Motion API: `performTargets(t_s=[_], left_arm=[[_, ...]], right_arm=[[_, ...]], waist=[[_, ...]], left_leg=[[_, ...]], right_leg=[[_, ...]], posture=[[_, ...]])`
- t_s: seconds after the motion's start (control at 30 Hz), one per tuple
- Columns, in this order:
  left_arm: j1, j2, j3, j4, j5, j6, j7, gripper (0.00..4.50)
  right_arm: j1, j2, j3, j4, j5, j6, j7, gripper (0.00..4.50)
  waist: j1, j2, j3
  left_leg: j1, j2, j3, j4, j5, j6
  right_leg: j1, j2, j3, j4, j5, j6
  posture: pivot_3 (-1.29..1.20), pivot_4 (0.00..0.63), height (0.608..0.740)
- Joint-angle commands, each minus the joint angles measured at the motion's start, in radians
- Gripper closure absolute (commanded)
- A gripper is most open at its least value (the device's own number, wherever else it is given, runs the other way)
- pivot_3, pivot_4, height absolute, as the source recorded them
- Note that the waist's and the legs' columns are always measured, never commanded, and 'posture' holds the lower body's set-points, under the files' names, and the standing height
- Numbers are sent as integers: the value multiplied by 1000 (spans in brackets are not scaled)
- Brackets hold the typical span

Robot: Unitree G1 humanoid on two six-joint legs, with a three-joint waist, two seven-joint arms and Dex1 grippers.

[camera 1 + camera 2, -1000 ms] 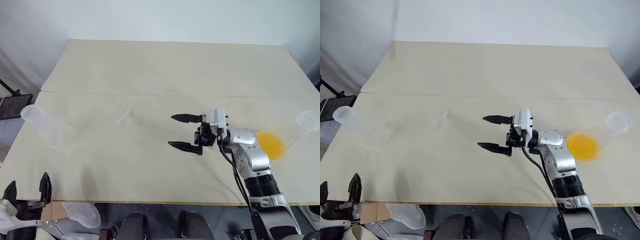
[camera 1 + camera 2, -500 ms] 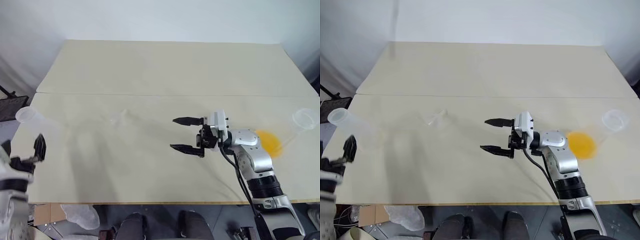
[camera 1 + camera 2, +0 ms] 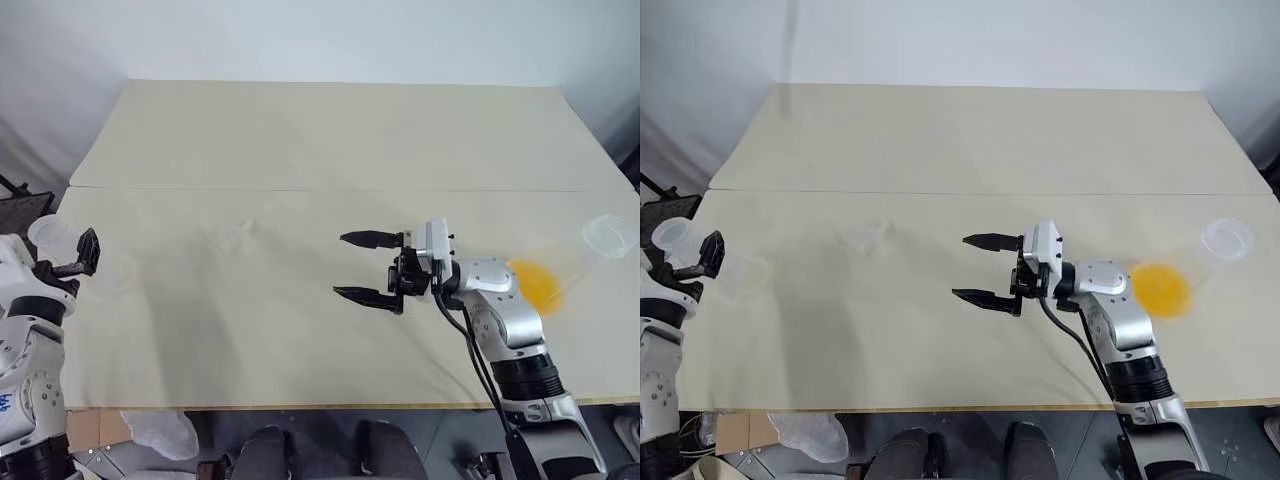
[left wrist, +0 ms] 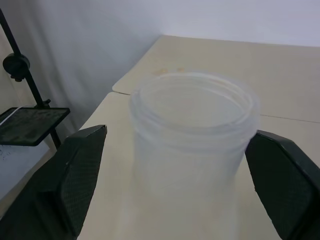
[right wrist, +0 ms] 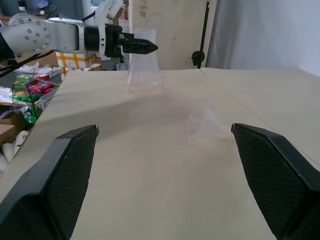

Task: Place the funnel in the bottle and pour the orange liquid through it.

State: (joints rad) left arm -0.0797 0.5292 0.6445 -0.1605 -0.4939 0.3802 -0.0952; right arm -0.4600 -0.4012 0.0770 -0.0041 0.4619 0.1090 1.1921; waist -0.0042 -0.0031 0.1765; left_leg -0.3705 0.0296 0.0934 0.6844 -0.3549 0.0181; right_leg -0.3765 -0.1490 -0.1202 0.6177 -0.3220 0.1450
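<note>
The left gripper (image 4: 185,170) sits at the table's (image 3: 330,140) nine-o'clock edge, its jaws spread on either side of the clear bottle's (image 4: 192,145) neck, not visibly pressing it. The right gripper (image 3: 362,266) hovers near the table's middle, jaws released and empty, pointing toward nine o'clock. The funnel (image 3: 862,238) lies on its side between the two grippers. The orange liquid (image 3: 1162,289) sits at three o'clock, in a clear cup (image 3: 1223,240).

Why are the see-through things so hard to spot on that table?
Left eye view: the funnel is a faint smudge on the cream table, little shadow; the orange liquid stands out. Right wrist view: from the side, the bottle and funnel show clear outlines.
</note>
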Motion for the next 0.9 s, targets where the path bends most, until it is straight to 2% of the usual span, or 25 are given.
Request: performTargets(t_s=[0.03, 0.13, 0.27, 0.37, 0.5, 0.57, 0.77, 0.9], left_arm=[[-13, 25, 9, -4, 11, -27, -29, 1285], [-10, 25, 7, -5, 20, -26, -43, 2081], [-57, 11, -3, -27, -7, -28, -64, 2092], [-107, 37, -57, -52, -6, -42, -127, 2092], [-287, 78, -273, -82, -44, 28, -301, 2092], [-380, 62, -387, -60, -47, 58, -383, 2092], [-618, -60, -676, 119, 12, 23, -629, 2092], [-715, -135, -817, 306, 136, -69, -717, 2092]], right_arm=[[9, 1, -9, -42, 17, -7, -8, 0], [16, 1, -10, -46, 16, -9, -14, 0], [18, -5, -18, -45, 15, -12, -22, 0], [21, -18, -32, -48, 13, -12, -31, 0], [60, -83, -108, -66, 16, -7, -68, 0], [102, -121, -149, -88, 22, 1, -84, 0], [245, -198, -256, -174, 31, 11, -143, 0], [323, -211, -304, -247, 40, 26, -195, 0]], waist=[[0, 0, 0], [0, 0, 0], [0, 0, 0], [6, -1, 0], [21, -2, 1], [32, -2, 1], [23, -2, 1], [19, -2, 1]], left_leg=[[0, 0, 0, 0, 0, 0], [0, 0, 0, 0, 0, 0], [0, 0, 0, 0, 0, 0], [0, 0, -1, 1, 0, 0], [-1, -1, -1, 1, 0, 0], [-1, -2, -1, 2, 0, 0], [-1, -2, 6, 0, 0, 0], [-1, -1, 11, 0, 1, -2]], right_leg=[[0, 0, 0, 0, 0, 0], [0, 0, 0, 0, 0, 0], [0, 0, 0, 0, 0, 0], [0, 0, 0, 1, 0, 0], [0, -1, -1, 1, 0, 0], [0, -1, -1, 1, 0, 0], [0, 1, -2, 0, 0, 0], [0, 2, -2, -1, 0, 0]], posture=[[0, 150, 740], [0, 150, 740], [0, 150, 740], [0, 150, 740], [0, 150, 740], [0, 150, 740], [0, 150, 740], [0, 150, 740]])
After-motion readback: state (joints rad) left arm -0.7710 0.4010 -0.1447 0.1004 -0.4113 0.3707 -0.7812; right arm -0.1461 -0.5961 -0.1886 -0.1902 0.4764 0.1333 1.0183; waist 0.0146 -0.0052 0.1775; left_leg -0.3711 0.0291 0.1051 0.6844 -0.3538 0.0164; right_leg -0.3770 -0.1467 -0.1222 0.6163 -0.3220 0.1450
